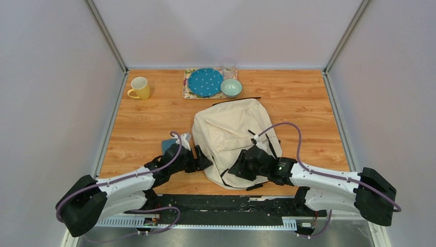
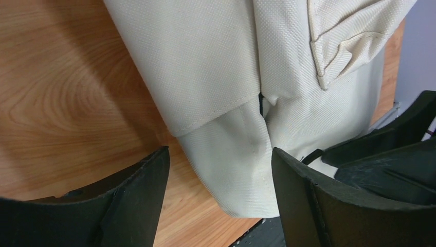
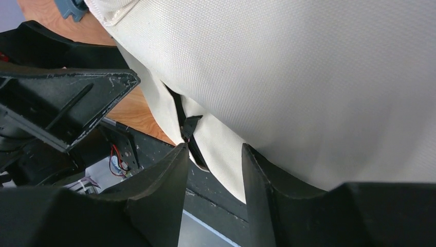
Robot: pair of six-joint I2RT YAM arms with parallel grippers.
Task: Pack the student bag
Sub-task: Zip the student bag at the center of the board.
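The cream student bag [image 1: 234, 135] lies flat in the middle of the wooden table, with black straps at its near edge. My left gripper [image 1: 205, 163] is open at the bag's near left corner. In the left wrist view that cream corner [image 2: 226, 154] sits between the wide-apart fingers [image 2: 149, 185] without being pinched. My right gripper [image 1: 235, 170] is at the bag's near edge, facing the left one. In the right wrist view its jaws stand partly open around the bag's hem [image 3: 308, 77] and a black strap [image 3: 187, 126], with nothing clamped.
A blue-grey flat object [image 1: 168, 145] lies under my left arm. At the back are a yellow mug [image 1: 140, 88], a blue dotted plate [image 1: 205, 81] on a placemat, a pale green bowl [image 1: 231, 87] and a glass [image 1: 229, 68]. The black base rail [image 1: 226, 203] runs along the near edge.
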